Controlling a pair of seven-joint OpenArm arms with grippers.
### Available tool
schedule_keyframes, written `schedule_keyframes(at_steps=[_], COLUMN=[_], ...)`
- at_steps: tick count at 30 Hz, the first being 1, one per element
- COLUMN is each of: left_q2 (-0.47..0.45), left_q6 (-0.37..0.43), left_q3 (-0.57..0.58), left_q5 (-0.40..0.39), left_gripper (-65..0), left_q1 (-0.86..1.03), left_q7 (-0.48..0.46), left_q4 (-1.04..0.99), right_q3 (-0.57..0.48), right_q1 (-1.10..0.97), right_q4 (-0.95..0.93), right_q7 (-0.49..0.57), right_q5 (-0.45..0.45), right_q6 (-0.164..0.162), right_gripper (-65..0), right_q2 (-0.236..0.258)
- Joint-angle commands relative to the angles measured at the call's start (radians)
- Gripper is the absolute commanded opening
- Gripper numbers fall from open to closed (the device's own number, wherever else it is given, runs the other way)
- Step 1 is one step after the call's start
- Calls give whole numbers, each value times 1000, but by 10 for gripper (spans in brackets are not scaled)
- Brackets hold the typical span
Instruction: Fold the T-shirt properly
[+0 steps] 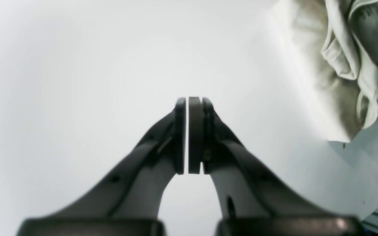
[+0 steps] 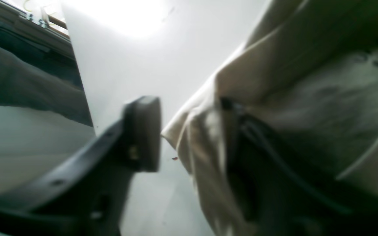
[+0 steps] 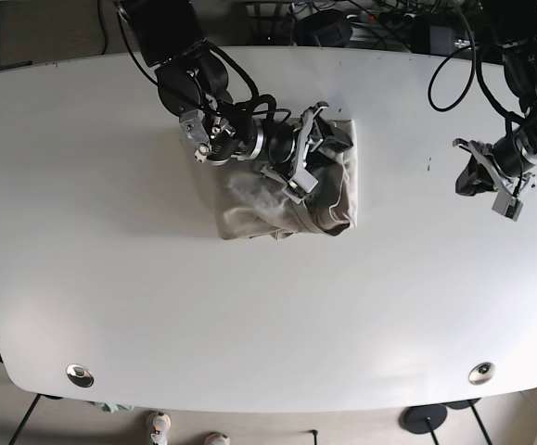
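Observation:
The cream T-shirt (image 3: 328,199) lies bunched and partly folded on the white table (image 3: 249,315), just left of the middle at the back. My right gripper (image 3: 307,153) is down on the shirt's upper part. In the right wrist view its jaws are partly closed and closing, with a shirt edge (image 2: 290,65) between them and draped against the right finger; the left finger (image 2: 143,131) is bare. My left gripper (image 3: 477,176) hangs over bare table at the far right, well away from the shirt. Its pads (image 1: 194,134) are pressed together with nothing between them, and the shirt (image 1: 340,49) shows at the top right.
Cables and arm bases (image 3: 361,28) sit along the table's back edge. Two round metal inserts (image 3: 80,375) are set near the front corners. The table's edge (image 2: 77,72) shows at the left in the right wrist view.

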Motion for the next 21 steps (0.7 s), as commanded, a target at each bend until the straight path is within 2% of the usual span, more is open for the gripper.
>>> schedule_keyframes(at_steps=[1,2,5,7,8,10,12,15,16,17,18,19,21], left_q2=[-21,-21,-21,-21,-21,-19,-19,-19,-2,19,36,64,100], left_q6=[-2,-2,-2,-2,-2,-2,-2,-2,-2,-2,-2,-2,-2], left_q3=[-8,-9,-9,-6,-6,-6,-5,-5,-3,-3,-2,23,97], left_q5=[-17,-17,-17,-17,-17,-17,-17,-17,-18,-18,-18,-14,-11], left_gripper=[-650,-650,-650,-650,-650,-650,-650,-650,-650,-650,-637,-594,-535], left_q1=[-10,-10,-13,-13,-13,-13,-13,-14,-16,-16,-17,-22,-45], left_q7=[-25,-25,-25,-25,-25,-25,-23,-23,-23,-23,-23,-23,-25], left_q4=[16,16,16,16,16,16,16,20,23,23,24,49,81], right_q3=[-2,-2,-26,-66,-112,-160,-166,-167,-167,-164,-151,-105,1], right_q1=[18,18,17,15,18,41,50,69,66,61,47,23,14], right_q4=[18,21,62,96,102,96,47,-40,-8,46,104,193,260], right_q7=[22,22,21,19,22,25,27,82,84,85,87,88,79], right_q5=[27,27,27,31,32,32,29,32,34,35,37,47,95], right_q6=[11,11,8,-41,-91,-124,-140,-143,-135,-135,-135,-135,-135], right_gripper=[-596,-625,-625,-625,-625,-625,-620,-439,-331,-273,-228,-190,-184], right_q2=[-9,-10,-13,-15,-15,-24,-50,-56,-50,-35,-13,4,22])
